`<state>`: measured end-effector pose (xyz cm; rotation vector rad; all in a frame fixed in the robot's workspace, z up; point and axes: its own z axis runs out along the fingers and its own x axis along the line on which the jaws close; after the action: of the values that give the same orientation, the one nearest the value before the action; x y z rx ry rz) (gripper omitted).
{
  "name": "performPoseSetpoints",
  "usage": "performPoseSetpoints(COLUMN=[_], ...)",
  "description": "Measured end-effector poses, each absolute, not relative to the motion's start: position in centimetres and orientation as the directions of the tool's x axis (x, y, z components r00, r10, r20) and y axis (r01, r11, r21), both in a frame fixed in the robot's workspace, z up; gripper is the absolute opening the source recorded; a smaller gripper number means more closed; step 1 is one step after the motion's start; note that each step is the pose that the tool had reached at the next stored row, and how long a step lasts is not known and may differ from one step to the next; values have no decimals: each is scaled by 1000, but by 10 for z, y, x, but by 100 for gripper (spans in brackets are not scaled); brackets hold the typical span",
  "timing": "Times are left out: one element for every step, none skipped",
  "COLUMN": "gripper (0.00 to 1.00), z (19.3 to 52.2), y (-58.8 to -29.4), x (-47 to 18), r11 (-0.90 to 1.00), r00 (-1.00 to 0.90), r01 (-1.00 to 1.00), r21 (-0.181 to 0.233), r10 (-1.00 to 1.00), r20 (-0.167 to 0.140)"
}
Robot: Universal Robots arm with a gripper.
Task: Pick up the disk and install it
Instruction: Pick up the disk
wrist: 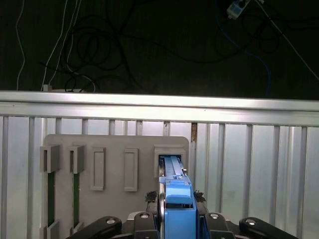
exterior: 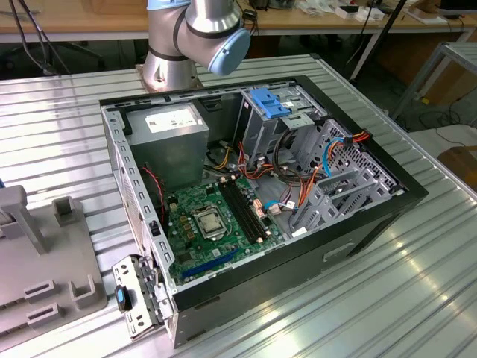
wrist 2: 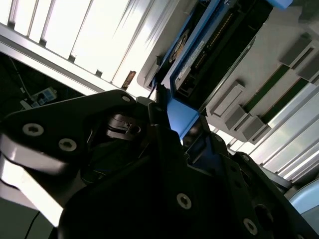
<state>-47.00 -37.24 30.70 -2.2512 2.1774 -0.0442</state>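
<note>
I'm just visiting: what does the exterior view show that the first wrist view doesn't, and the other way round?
Exterior view: the open computer case with its green motherboard, and the robot arm behind it. First wrist view: the blue-railed disk standing in a slot, the claw right at it, and cables on the dark floor. Both: the grey slotted holder and the ribbed metal table.

Silver arm [exterior: 168,63], pale blue joint cap [exterior: 229,48], black screw-studded hand [wrist 2: 172,117].

Ribbed metal table [exterior: 417,298] bears computer case [exterior: 358,242] (and grey holder [exterior: 59,261]).
</note>
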Motion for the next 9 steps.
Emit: performPoseSetpoints(gripper=[37,37,37,37,37,37,37,37,37], z=[307,307,307,307,307,307,307,307,307], y=[-372,-372,-372,-372,-372,-372,-372,-372,-372], x=[-470,-470,-470,-470,-470,-470,-470,-470,-470], r11=[-33,-34,-33,-33,-33,-33,-33,-33,-33], r00=[33,33,33,33,33,33,33,33,33], r01=[-999,-999,-999,-999,-999,-999,-999,-999,-999], r21=[-26,-26,-26,-26,-26,-26,-26,-26,-26], r10=[-999,-999,-999,-999,-999,-999,-999,-999,-999], r20=[14,14,14,14,14,14,14,14,14])
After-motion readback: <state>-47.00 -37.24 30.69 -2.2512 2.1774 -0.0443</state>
